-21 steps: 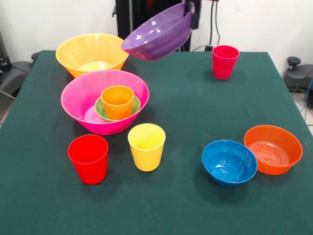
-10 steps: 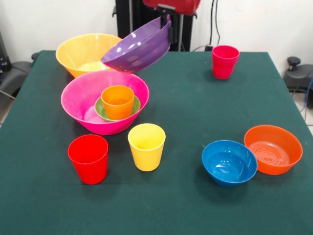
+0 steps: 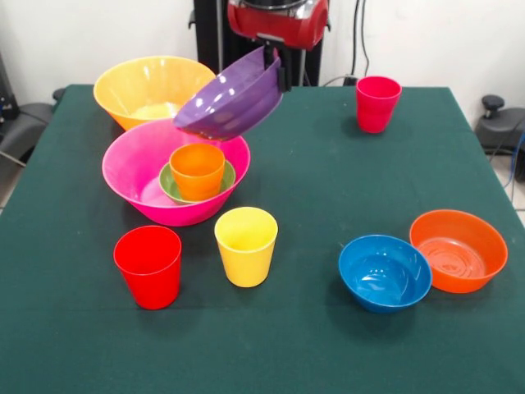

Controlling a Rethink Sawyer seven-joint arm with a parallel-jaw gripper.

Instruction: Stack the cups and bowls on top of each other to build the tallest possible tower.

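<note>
My gripper point(image 3: 275, 70) is shut on the far rim of the wide purple bowl point(image 3: 230, 103). The bowl hangs tilted in the air, over the back right edge of the big hot-pink bowl point(image 3: 135, 176). Inside the pink bowl sits the small green bowl point(image 3: 170, 182) with the orange cup point(image 3: 197, 170) upright in it. The orange-yellow bowl point(image 3: 143, 86) stands behind them. A red cup point(image 3: 148, 265) and a yellow cup point(image 3: 246, 245) stand in front. The crimson-pink cup point(image 3: 377, 103) is at the back right. The blue bowl point(image 3: 384, 272) and orange bowl point(image 3: 458, 249) sit front right.
The green table point(image 3: 312, 189) has open cloth in its middle and along the front edge. Black stands and cables rise behind the back edge.
The purple bowl has travelled left and downward with my gripper, from high above the table's back to just over the hot-pink bowl's rim. Nothing else has shifted.
</note>
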